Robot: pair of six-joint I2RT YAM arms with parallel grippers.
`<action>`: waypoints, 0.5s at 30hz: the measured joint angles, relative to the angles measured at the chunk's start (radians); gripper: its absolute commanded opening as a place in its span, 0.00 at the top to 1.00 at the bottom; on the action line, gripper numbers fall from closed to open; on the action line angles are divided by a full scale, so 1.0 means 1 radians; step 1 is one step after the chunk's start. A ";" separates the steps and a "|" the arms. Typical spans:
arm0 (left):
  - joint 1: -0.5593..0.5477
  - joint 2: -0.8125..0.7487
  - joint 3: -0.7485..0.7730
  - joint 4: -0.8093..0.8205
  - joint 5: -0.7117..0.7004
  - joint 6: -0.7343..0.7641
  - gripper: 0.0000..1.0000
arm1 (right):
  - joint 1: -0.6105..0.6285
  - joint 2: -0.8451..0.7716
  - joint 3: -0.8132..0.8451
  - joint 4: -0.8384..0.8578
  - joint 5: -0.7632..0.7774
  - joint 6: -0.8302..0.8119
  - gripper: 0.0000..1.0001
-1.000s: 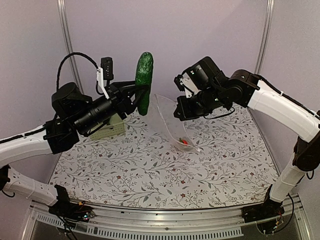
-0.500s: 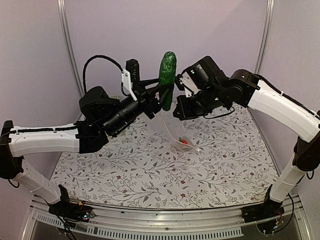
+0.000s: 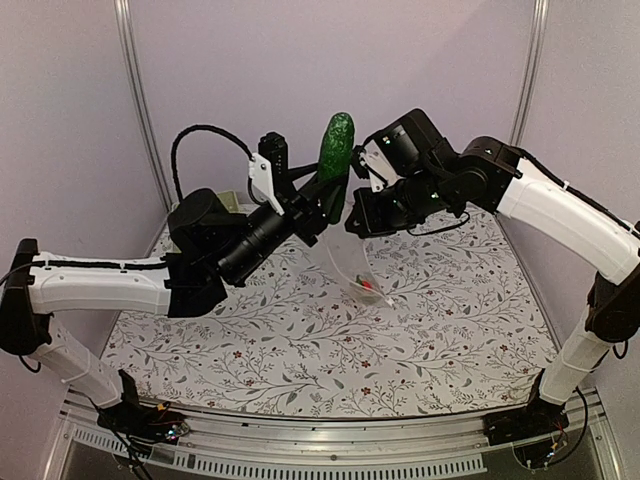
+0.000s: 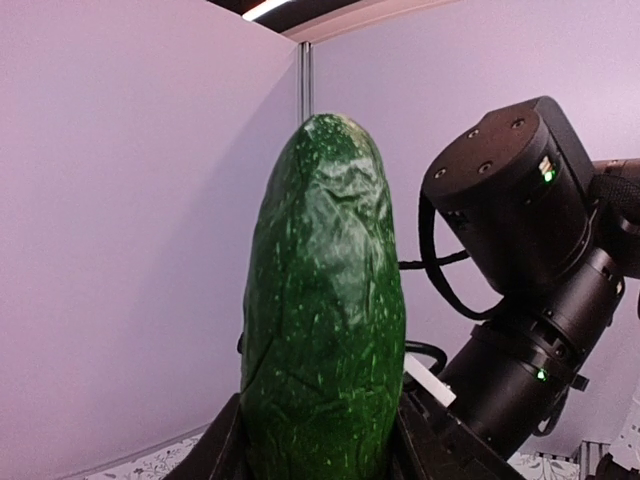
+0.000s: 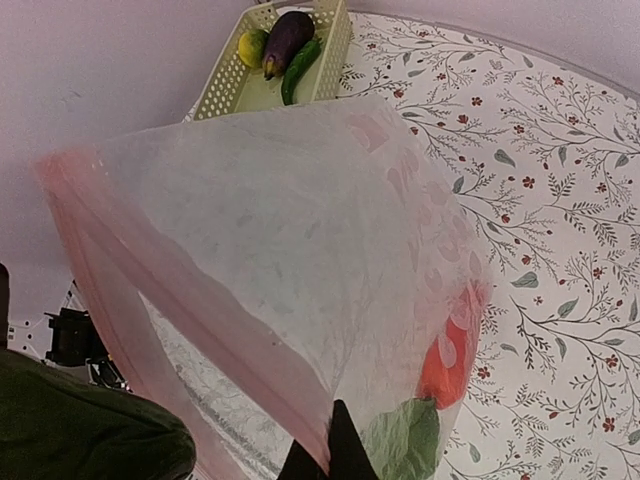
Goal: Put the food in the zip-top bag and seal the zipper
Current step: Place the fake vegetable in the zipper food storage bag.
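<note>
Left end effector (image 3: 328, 200): part-open and clamped on the lower end of the cucumber (image 4: 325, 300), which stands upright above the fingers.
Right end effector (image 3: 356, 220): fully closed, pinching the zip-top bag (image 5: 280, 250) at its mouth edge, on the zipper (image 5: 180, 300). The bag hangs below it toward the bench (image 5: 520, 200).
Cucumber position: just beside the right end effector, level with it or slightly above, and over the bag mouth.
Bag contents: a red-orange piece (image 5: 448, 365) and a green piece (image 5: 405, 440) lie in the bottom of the bag, well below the pinch.
Remaining food: the eggplant (image 5: 287, 38) and two smaller pieces sit in the basket (image 5: 225, 85), well apart from both end effectors.
Step in hand (judged): inserting the cucumber.
Mouth opening: its width cannot be told from here.
Method:
- Tip the cucumber's free end down.
- Aim it between the two zipper lips, not onto the film.
- Lower it until most of its length is inside, then release.
- Hold the right end effector steady throughout.
Risk: a snag on the film may drag the edge out of the pinch.
</note>
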 measured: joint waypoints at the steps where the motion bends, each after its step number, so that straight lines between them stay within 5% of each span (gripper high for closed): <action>1: 0.000 0.004 -0.004 0.000 -0.005 0.002 0.65 | 0.000 0.000 0.000 0.000 -0.001 0.000 1.00; 15: 0.000 0.029 -0.069 0.008 -0.059 0.019 0.59 | 0.000 0.000 0.002 -0.001 -0.006 0.003 1.00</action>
